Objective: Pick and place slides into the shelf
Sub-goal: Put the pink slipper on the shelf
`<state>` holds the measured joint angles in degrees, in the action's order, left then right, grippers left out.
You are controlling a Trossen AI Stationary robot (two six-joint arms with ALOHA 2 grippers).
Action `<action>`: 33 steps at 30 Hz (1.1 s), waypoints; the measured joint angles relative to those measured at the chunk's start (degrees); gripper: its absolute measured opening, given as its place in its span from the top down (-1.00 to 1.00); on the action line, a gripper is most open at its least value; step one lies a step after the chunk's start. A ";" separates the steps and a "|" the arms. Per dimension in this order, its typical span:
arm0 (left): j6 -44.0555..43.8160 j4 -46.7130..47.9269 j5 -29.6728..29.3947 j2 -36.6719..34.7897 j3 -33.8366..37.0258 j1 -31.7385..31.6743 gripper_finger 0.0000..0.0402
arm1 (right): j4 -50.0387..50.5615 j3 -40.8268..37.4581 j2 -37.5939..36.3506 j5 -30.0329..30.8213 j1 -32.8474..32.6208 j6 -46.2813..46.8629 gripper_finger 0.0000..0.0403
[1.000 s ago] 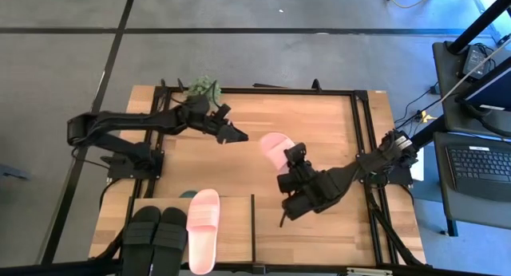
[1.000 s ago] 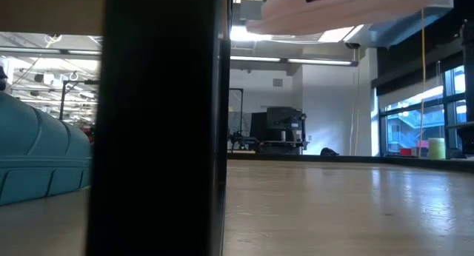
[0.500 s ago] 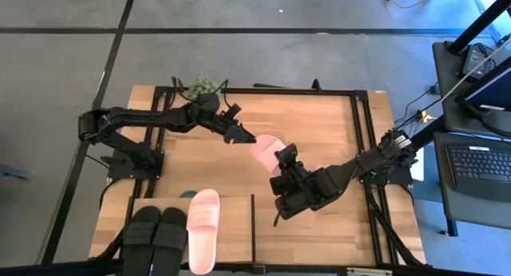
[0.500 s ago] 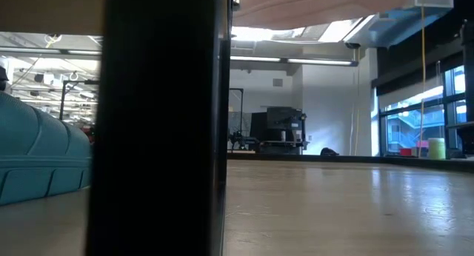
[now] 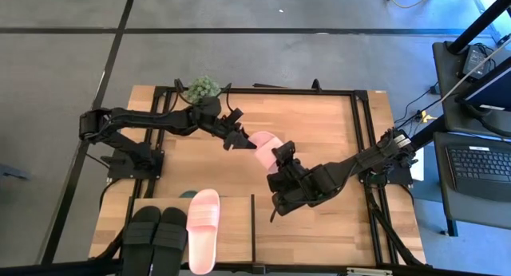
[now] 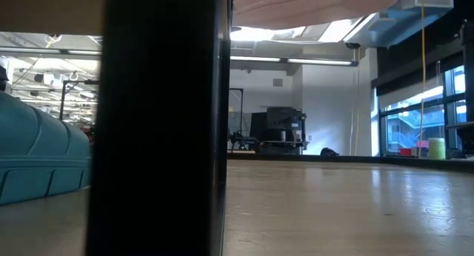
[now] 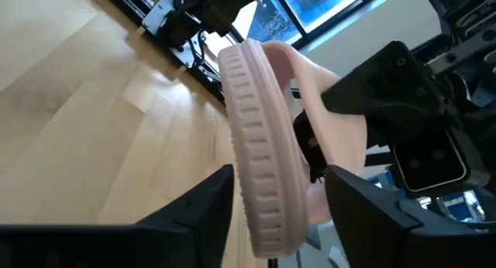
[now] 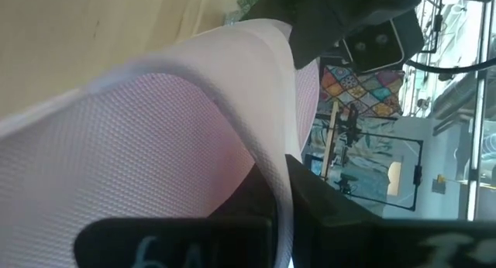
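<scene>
One pink slide (image 5: 262, 141) hangs in the air near the middle of the high view, over bare tabletop, held up between the two arms. The right gripper (image 5: 279, 160) is clamped tight on it from the lower right; the right wrist view shows pink strap (image 8: 155, 136) filling most of the frame, with a dark finger (image 8: 263, 194) pressed against it. The left gripper (image 5: 243, 139) meets the slide's upper-left end, its fingers (image 7: 194, 214) spread to either side of the ribbed sole edge (image 7: 260, 159) in the left wrist view; whether they already touch it I cannot tell. In the low view the slide's underside (image 6: 311, 4) shows along the top edge, right of centre, well above the wood.

Its mate, a second pink slide (image 5: 203, 230), lies on the shelf (image 5: 239, 216) at the lower left of the high view, toe pointing up the frame. Just left of it sit the black slides (image 5: 156, 234), side by side and touching. A sliver of dark green (image 5: 188, 195) peeks out at the shelf's upper edge, too small to make out. The black divider (image 5: 253, 228) stands at the shelf's right end, and the tabletop to its right carries no slides. A small green plant (image 5: 204, 88) stands at the table's upper-left edge, beside the left arm
</scene>
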<state>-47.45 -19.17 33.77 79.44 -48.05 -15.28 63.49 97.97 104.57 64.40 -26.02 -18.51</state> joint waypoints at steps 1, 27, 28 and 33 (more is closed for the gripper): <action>0.20 0.01 -0.08 0.00 0.00 0.05 0.07 | -0.46 0.00 0.01 -0.01 -0.02 -0.16 0.95; 5.76 -0.07 2.19 -0.03 0.11 -1.84 0.83 | -5.96 -0.02 -0.06 2.11 -1.30 11.95 0.61; 5.78 -0.12 2.44 -0.05 0.11 -2.19 0.83 | -5.95 -0.02 -0.06 2.43 -1.31 11.96 0.60; 4.82 0.34 4.30 -0.09 0.11 -4.07 0.83 | -5.69 -0.02 -0.06 0.64 -1.33 12.21 0.39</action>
<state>-42.63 -18.83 38.07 79.35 -47.94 -19.35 57.80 97.95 104.51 65.04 -27.35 -6.30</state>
